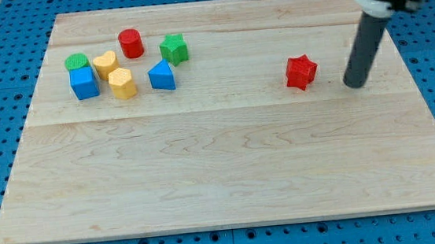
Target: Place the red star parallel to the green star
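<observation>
Red star (301, 72) sits alone right of bench (222, 177) centre, well apart from green star (173, 48) in left cluster. My tip (354, 85) rests just right of red star, apart, placed for leftward shove. No pincer fitted; nothing grasped.

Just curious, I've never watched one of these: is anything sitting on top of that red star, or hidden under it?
Nothing rests on the red star; its top is bare. It lies flat on the wooden board, which hides whatever is beneath it. My tip stands apart, to the view's right.
</observation>
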`<state>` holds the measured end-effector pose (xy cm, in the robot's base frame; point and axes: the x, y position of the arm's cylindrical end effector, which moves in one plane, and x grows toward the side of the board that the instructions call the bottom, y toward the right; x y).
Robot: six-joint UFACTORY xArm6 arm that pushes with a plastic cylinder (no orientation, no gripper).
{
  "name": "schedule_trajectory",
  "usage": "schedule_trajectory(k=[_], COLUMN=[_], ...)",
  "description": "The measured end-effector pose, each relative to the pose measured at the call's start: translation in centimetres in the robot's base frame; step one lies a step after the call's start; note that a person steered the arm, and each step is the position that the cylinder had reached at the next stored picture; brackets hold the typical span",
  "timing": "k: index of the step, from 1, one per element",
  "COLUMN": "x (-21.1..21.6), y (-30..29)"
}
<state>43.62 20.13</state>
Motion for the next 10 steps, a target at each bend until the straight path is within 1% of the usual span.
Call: schedule_trajectory(k=[1,3,4,5,9,10], x=[-0.3,-2.8,-3.1,-4.4,-19.1,-20.6], y=[-4.9,-9.5,-9.8,-7.9,-4.8,-4.1])
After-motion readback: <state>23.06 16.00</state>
